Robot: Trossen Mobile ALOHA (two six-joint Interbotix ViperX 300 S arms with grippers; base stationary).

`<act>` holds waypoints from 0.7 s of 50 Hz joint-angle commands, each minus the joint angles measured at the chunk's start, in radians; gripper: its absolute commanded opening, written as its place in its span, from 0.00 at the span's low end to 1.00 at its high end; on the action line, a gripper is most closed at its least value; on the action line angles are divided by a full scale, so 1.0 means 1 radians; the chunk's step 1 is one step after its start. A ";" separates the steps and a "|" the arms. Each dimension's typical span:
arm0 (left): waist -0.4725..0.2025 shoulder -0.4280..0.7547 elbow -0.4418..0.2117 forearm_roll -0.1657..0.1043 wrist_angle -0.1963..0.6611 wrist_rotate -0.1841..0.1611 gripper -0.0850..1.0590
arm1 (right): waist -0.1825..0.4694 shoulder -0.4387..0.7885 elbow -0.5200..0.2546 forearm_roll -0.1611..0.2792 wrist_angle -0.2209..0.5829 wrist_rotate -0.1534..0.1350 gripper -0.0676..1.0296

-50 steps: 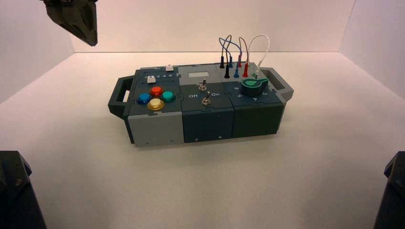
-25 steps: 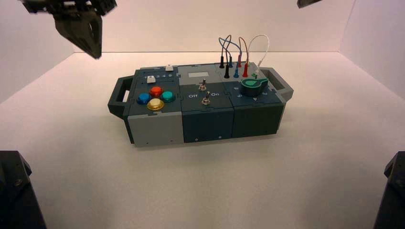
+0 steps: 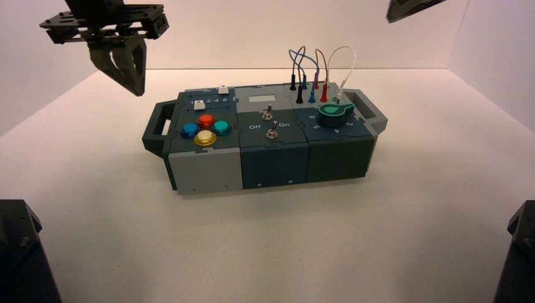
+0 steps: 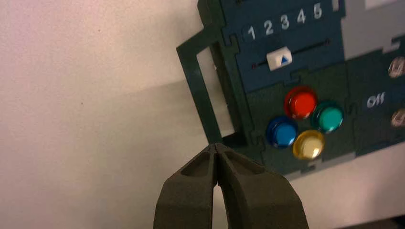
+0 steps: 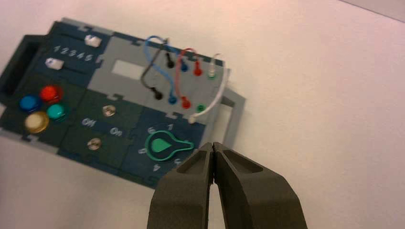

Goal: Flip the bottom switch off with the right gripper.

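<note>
Although the right pincer hangs high over the far right end of the box, the bottom switch lies well apart from it, below and toward the robot's left, in the middle panel. The next move, as I judge it, turns on this: the pincer must come down and across, past the green knob and the plugged wires, which stand between it and the switch.

In the right wrist view the right pincer is clenched, its two tips touching, so it makes one blunt point that could push the lever sideways. Ahead of the tips the knob comes first, then the bottom switch beyond it, close to the "On" lettering; the second toggle sits just beside. These two are easy to confuse.

The left pincer, also clenched, hovers over the left handle of the box. It seems about as near to the switch, but the task gives the work to the right one.

The high view shows the lever standing up from its nut; the right wrist view shows it only from above, as a small round disc, so I cannot tell its position there.
</note>
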 commanded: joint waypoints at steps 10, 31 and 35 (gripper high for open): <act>-0.018 0.052 -0.015 -0.043 -0.058 -0.040 0.05 | 0.020 -0.005 -0.029 0.032 0.002 0.005 0.04; -0.020 0.179 -0.017 -0.080 -0.146 -0.041 0.05 | 0.048 -0.002 -0.031 0.032 0.003 0.003 0.04; -0.020 0.198 -0.023 -0.081 -0.158 -0.040 0.05 | 0.055 0.008 -0.031 0.037 0.012 0.003 0.04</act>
